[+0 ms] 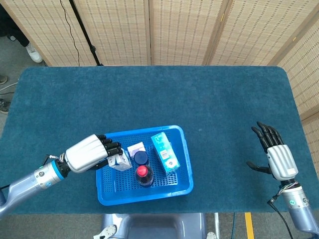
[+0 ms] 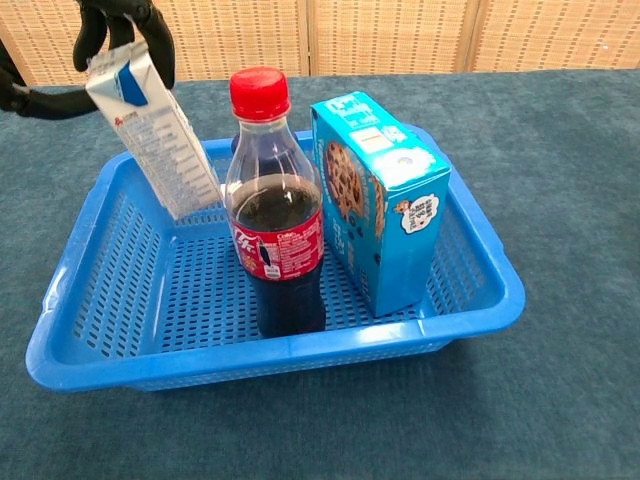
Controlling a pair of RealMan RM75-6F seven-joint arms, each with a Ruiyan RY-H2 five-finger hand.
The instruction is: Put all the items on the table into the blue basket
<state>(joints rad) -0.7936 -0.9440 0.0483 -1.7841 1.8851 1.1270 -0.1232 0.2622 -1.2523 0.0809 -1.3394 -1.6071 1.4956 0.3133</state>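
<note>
My left hand [image 1: 87, 153] grips a small white and blue carton [image 2: 153, 134] by its top and holds it tilted over the left part of the blue basket [image 1: 174, 189]. The same carton [image 1: 119, 161] shows just past the fingers [image 2: 160, 45]. Inside the basket stand a cola bottle [image 2: 274, 235] with a red cap and a teal biscuit box [image 2: 380, 200]; a small white box [image 1: 135, 149] and a blue-capped container stand behind the bottle. My right hand [image 1: 277, 157] hovers open over the table's far right, holding nothing.
The dark teal tablecloth [image 1: 199, 94] covers the whole table. Woven screens [image 1: 149, 30] stand behind its far edge. The basket [image 2: 480, 300] sits near the front edge, at the middle.
</note>
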